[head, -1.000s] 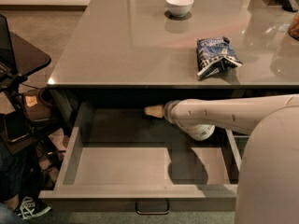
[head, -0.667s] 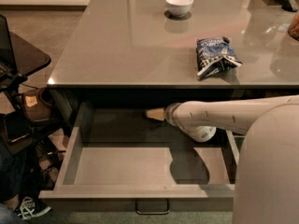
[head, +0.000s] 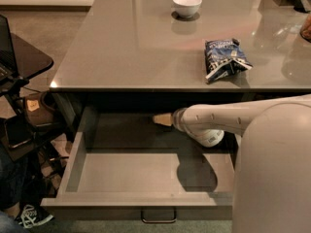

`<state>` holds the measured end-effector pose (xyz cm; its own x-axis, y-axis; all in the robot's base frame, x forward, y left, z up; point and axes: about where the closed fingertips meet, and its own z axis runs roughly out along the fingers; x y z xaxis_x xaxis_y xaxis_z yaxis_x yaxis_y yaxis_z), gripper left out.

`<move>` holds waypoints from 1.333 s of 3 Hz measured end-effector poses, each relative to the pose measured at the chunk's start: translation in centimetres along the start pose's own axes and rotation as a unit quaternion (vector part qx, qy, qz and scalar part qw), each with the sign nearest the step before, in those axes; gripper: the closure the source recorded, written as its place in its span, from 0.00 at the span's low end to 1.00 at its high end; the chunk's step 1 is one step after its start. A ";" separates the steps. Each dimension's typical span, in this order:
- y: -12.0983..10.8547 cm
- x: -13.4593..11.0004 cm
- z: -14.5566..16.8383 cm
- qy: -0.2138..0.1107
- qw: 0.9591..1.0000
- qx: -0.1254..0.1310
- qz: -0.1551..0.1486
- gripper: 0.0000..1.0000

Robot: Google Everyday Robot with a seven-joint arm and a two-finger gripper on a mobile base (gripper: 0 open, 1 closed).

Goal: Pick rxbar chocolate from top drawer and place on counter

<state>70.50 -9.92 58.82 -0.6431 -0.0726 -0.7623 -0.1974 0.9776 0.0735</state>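
Observation:
The top drawer (head: 73, 159) is pulled wide open under the counter (head: 131, 47), and its grey floor shows bare. Its metal handle (head: 158, 216) is at the bottom front. My white arm reaches in from the right. My gripper (head: 161, 119) shows as a tan tip pointing left, deep at the back of the drawer, just below the counter's front edge. The rxbar chocolate does not show; the back of the drawer lies in dark shadow under the counter.
A blue-and-white snack bag (head: 224, 58) lies on the counter at the right, and a white bowl (head: 187, 5) stands at the far middle. A black side table (head: 26, 57) and floor clutter are at the left. My white body fills the lower right.
The gripper tip has shifted slightly to the right and a little lower inside the drawer. My white arm and body have shifted left. Nothing else has moved.

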 end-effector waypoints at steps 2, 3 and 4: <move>0.0 0.0 0.0 0.000 1.000 0.000 0.000 0.42; 0.0 0.0 0.0 0.000 1.000 0.000 0.000 0.65; 0.0 -0.7 -0.6 0.000 1.000 0.000 0.000 0.89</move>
<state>70.50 -10.02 59.75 -0.6431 -0.0726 -0.7623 -0.1974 0.9776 0.0735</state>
